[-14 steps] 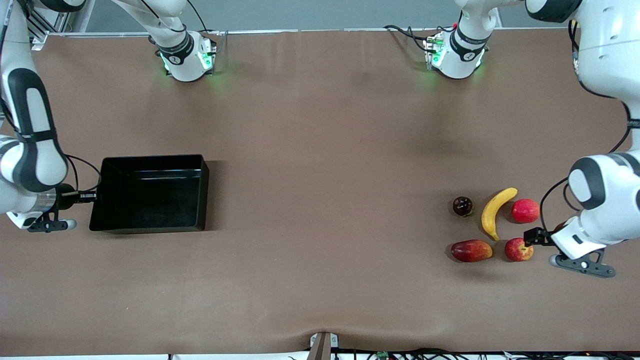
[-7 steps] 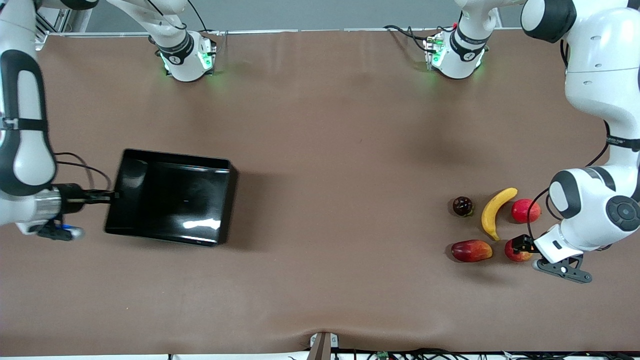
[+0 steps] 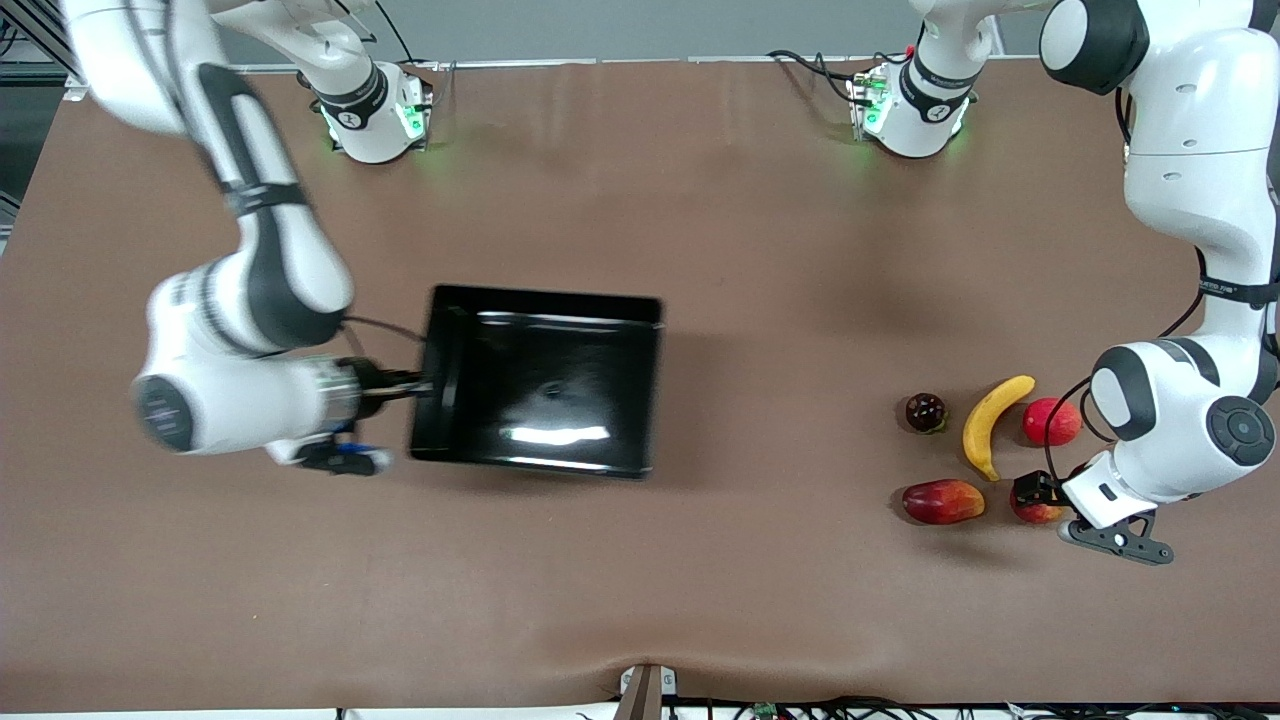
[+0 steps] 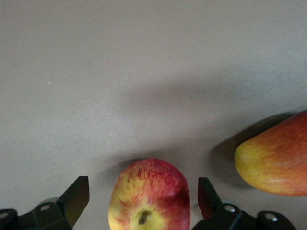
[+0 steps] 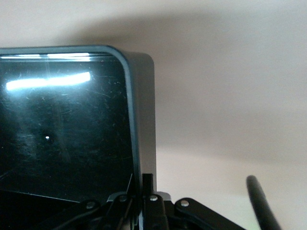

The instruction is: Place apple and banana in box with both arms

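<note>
While the right gripper (image 3: 425,380) stays clamped shut on one short wall of the box (image 3: 545,375), the black tray sits tilted near the table's middle, stretching away from the fingertips. At the left arm's end, the left gripper (image 3: 1030,492) stands fully open with the apple (image 4: 149,195) between its fingers (image 4: 76,197) — no contact visible. Just outside those fingers lie the banana (image 3: 990,420) and a red-and-orange mango-like fruit (image 3: 942,501).
</note>
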Action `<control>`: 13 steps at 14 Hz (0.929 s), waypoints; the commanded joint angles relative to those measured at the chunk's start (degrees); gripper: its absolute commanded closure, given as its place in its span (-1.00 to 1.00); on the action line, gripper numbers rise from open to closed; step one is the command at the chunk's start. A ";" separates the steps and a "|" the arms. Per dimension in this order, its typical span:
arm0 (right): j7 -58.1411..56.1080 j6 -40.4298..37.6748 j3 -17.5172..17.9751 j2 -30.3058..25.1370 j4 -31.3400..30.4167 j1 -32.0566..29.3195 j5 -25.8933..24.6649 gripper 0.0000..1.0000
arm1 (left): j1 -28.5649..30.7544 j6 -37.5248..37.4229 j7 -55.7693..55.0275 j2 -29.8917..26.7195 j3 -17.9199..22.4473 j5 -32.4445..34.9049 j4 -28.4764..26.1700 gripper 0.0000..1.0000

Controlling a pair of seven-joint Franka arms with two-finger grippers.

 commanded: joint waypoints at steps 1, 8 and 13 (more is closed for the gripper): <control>2.63 2.16 -0.56 1.64 0.18 5.02 2.12 1.00 | 0.34 0.03 1.14 0.23 -0.01 -1.04 -0.23 -0.50; 14.06 17.28 -0.56 7.35 -1.05 16.72 2.12 1.00 | 0.07 -2.15 1.76 -5.12 0.08 -0.16 -1.64 1.00; 15.65 23.77 -0.56 9.90 -2.10 19.45 2.12 1.00 | -1.51 -12.17 -3.66 -13.03 -1.76 -0.25 -1.73 1.00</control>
